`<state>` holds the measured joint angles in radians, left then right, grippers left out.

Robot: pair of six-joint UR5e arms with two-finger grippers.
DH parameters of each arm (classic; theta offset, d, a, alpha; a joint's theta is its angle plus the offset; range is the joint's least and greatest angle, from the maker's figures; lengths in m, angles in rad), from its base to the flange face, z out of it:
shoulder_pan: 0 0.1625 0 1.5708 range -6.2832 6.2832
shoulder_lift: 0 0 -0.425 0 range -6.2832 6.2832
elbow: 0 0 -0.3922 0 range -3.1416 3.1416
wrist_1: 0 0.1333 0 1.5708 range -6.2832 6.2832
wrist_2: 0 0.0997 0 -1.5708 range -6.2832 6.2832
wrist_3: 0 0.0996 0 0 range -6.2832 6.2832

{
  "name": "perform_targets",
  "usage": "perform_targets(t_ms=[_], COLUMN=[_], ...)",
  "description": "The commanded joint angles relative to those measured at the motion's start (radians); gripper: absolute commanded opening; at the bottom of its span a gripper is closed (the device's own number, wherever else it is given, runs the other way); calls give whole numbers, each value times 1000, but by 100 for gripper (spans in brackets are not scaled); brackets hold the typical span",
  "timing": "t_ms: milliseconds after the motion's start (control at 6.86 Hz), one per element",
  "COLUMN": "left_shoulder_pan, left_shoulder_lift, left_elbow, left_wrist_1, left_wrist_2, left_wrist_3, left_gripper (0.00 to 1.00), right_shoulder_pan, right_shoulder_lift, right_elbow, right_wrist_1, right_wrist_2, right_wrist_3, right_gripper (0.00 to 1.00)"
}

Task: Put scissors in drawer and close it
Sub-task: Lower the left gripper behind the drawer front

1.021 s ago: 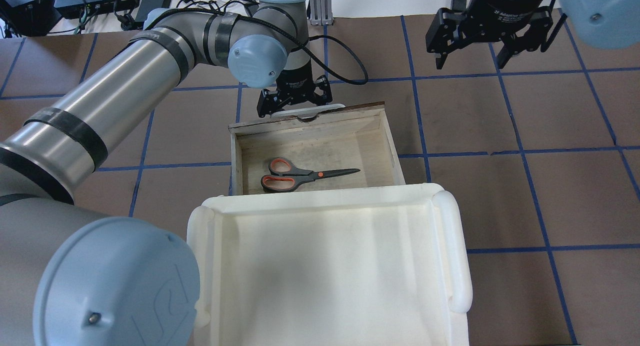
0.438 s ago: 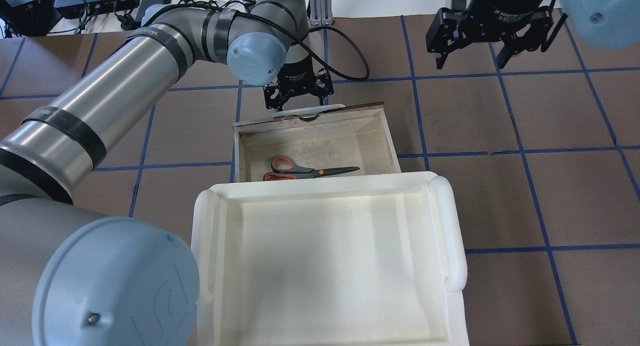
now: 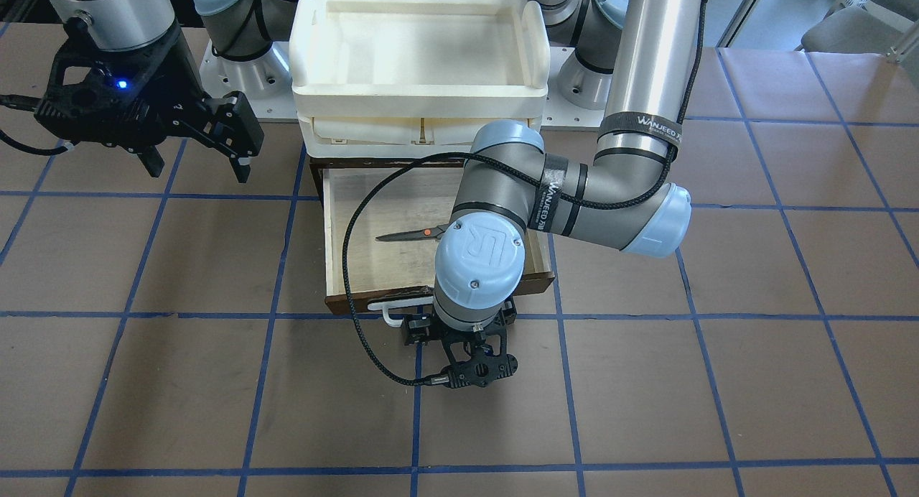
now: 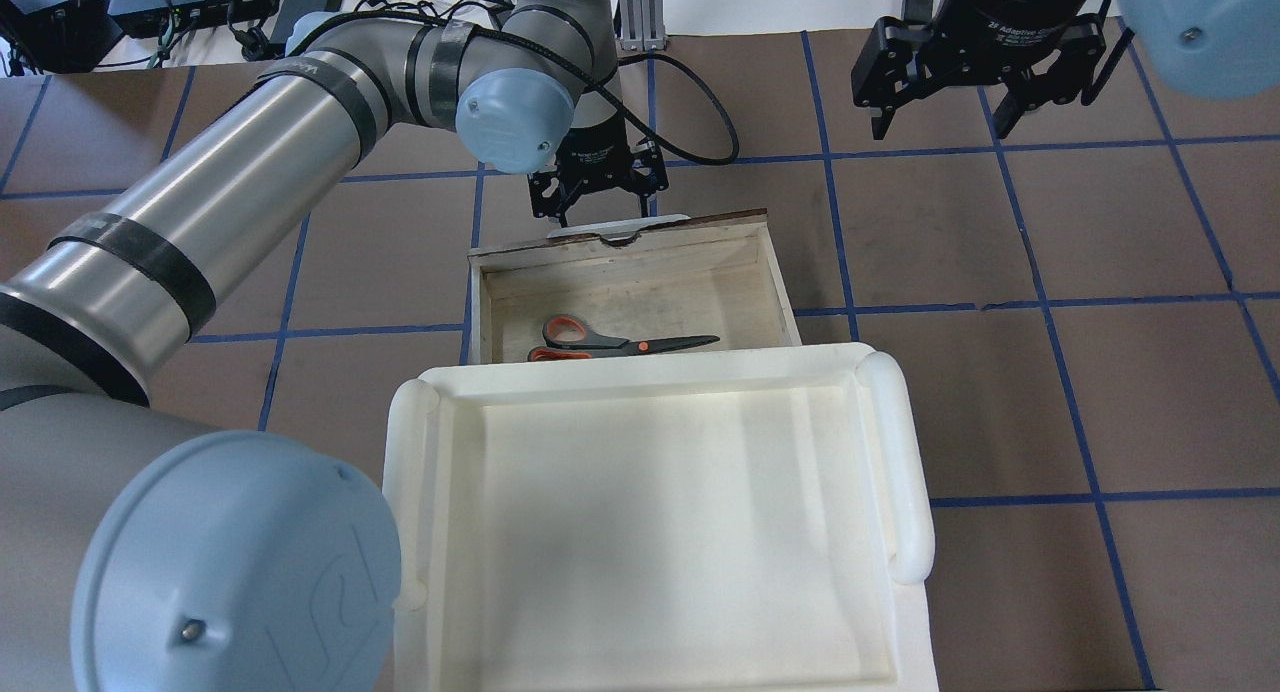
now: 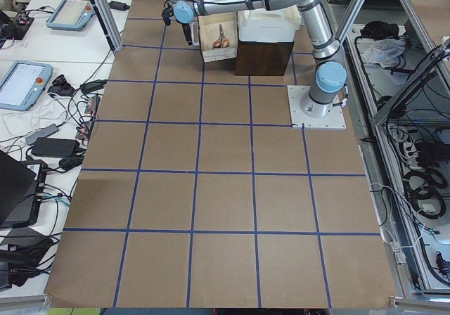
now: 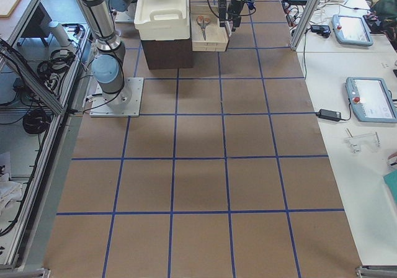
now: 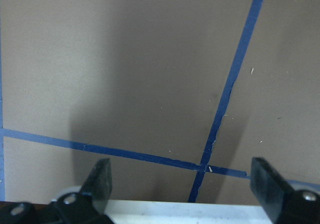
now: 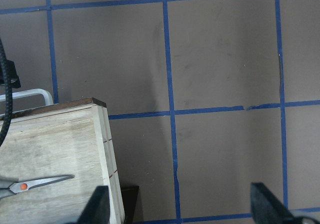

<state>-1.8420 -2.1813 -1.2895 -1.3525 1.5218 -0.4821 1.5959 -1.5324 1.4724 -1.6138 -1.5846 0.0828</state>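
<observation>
The scissors [image 4: 620, 345] lie flat in the open drawer [image 4: 615, 244], blades toward the robot's right; the near handle loop is partly under the tray rim. In the front view only the blade and orange pivot show [image 3: 413, 233]; my left wrist hides the rest. The drawer's white bar handle [image 4: 615, 222] faces away from the robot. My left gripper [image 4: 600, 208] is open and empty just beyond that handle; in its wrist view its fingers [image 7: 100, 179] stand wide apart over the mat. My right gripper [image 4: 945, 112] is open and empty, high at the far right.
A cream-white tray stack [image 4: 900, 472] sits on the dark cabinet above the drawer. The brown mat with blue grid lines lies all around. The left arm's black cable [image 3: 352, 281] loops beside the drawer. Electronics lie beyond the far edge of the table.
Less of the drawer's inside shows; the tray rim now covers part of the scissors' near handle loop. My left gripper has drawn slightly away from the bar handle. The right arm has not moved.
</observation>
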Motion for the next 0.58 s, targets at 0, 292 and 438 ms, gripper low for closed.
perform_targets(t_ms=[0, 292, 438], left_shoulder_pan=[-8, -10, -10], left_shoulder_lift=[9, 31, 34], left_elbow=[-1, 2, 3], left_wrist_1=[-22, -62, -65], left_wrist_2=[0, -14, -14], left_wrist_3=[7, 19, 22], left_gripper=[100, 100, 100], right_shoulder_pan=[-1, -1, -1], right_shoulder_lift=[0, 0, 0], right_elbow=[0, 0, 0], right_wrist_1=[0, 0, -2], right_wrist_2=[0, 0, 0], right_wrist_3=[0, -2, 0], right_gripper=[100, 100, 100])
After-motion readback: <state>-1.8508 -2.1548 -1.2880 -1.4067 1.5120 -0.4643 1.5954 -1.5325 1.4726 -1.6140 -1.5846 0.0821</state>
